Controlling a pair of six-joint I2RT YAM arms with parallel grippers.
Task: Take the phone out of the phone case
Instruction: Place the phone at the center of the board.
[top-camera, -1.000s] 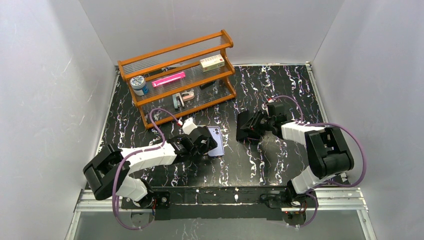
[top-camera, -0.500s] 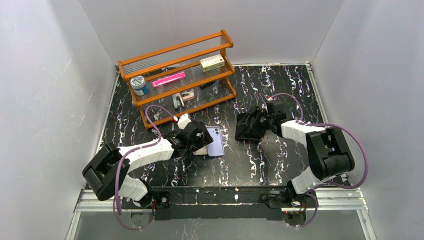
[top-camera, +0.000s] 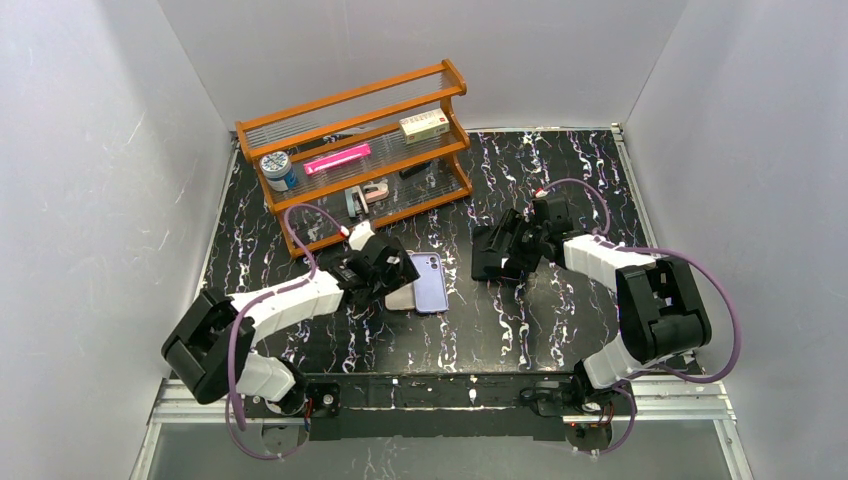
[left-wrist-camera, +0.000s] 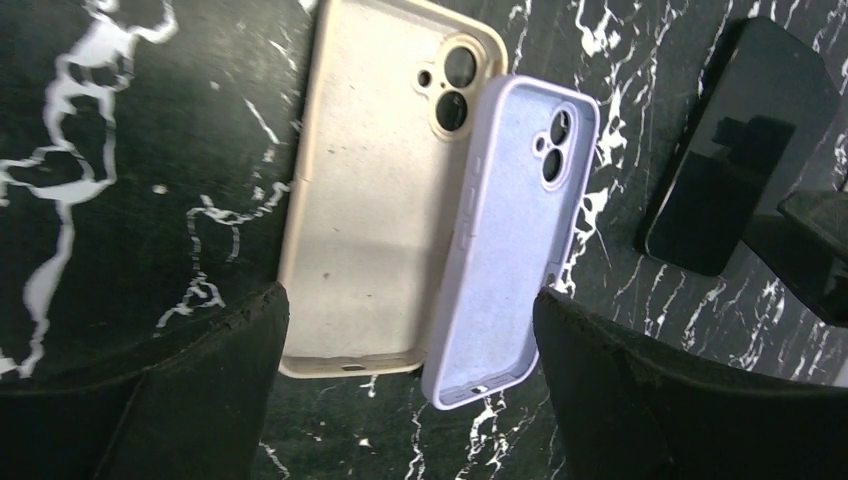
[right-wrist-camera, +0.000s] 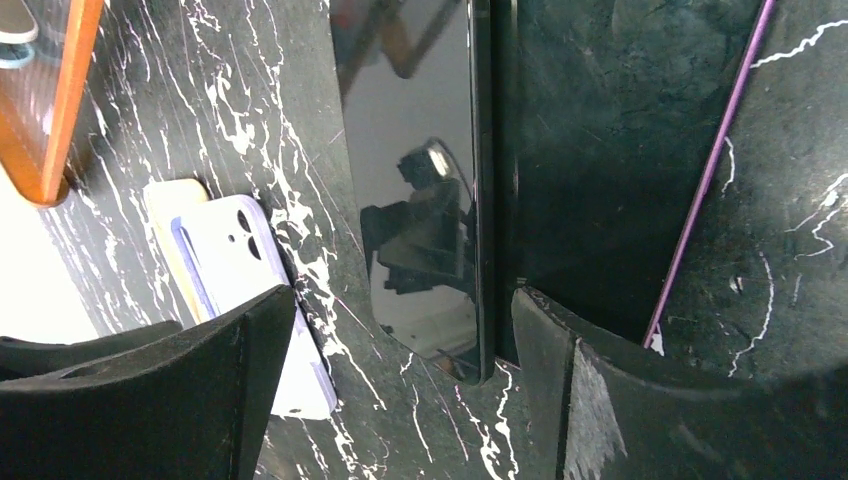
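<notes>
Because both tools stand wide open and grip nothing, what matters for any coming move is how the phone lies to them. Nearest the bases, the left gripper (left-wrist-camera: 410, 300) hovers over two empty shells that lie side by side and touching on the black, white-veined marble table (left-wrist-camera: 130, 150). They are a beige rubbery phone case (left-wrist-camera: 380, 200) and, on its right, a lilac silicone phone case (left-wrist-camera: 510, 240). Both lie hollow side up, long axes running near to far, camera cut-outs at the far end. A little beyond them and to the right, apart from the lilac shell, lies the slim black glass-fronted phone (right-wrist-camera: 420, 190). It is flat on the table and outside either case, so the task looks done or all but done. The right gripper (right-wrist-camera: 400, 310) is much the nearer tool. In its wrist view the phone's near end sits under the gap between the spread fingers, with the long axis running straight away from them. Across the table that axis lies roughly near to far, slightly tilted, close to parallel with the shells. The screen faces up; which end is the top I cannot tell. Farthest back stands the orange wooden rack (top-camera: 350, 150), well apart from all this.
</notes>
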